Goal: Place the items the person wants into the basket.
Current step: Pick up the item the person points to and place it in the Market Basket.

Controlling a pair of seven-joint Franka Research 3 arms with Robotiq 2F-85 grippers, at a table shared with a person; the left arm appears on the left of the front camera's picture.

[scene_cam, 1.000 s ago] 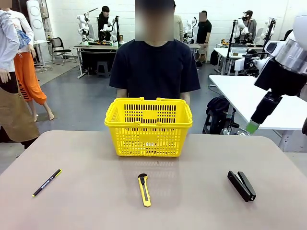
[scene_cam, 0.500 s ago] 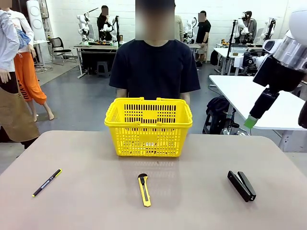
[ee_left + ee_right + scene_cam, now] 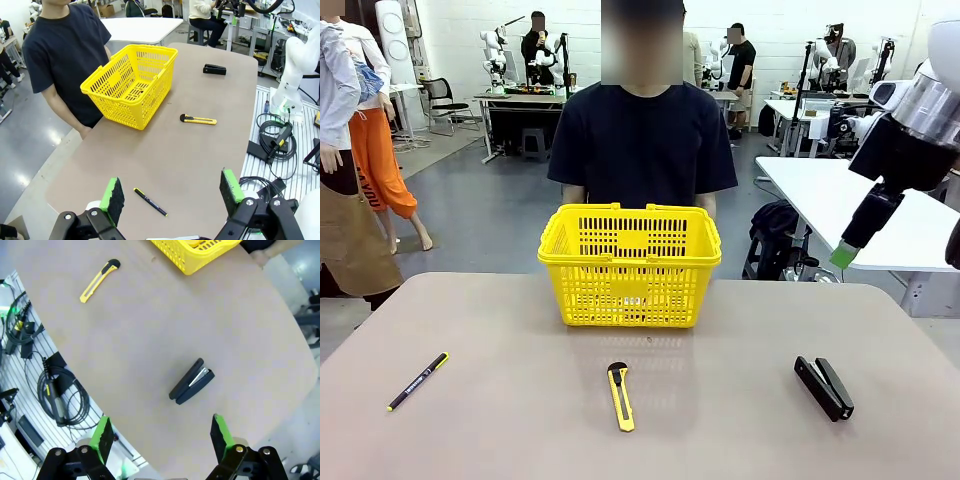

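The yellow basket stands at the table's far middle, right in front of the person in a dark T-shirt. A yellow utility knife lies on the table in front of the basket, nearer to me. Above the table's far right corner hangs my right gripper, open. From there it looks down at the black stapler and the knife. My left gripper is open, high above the table's left end, over the black pen. The basket and the knife lie farther off.
A black stapler lies at the front right and a black pen with a yellow tip at the front left. Cables and the other arm's white base sit off the table's near side. White tables stand behind on the right.
My right gripper has shifted slightly. The objects on the table and the person have not moved.
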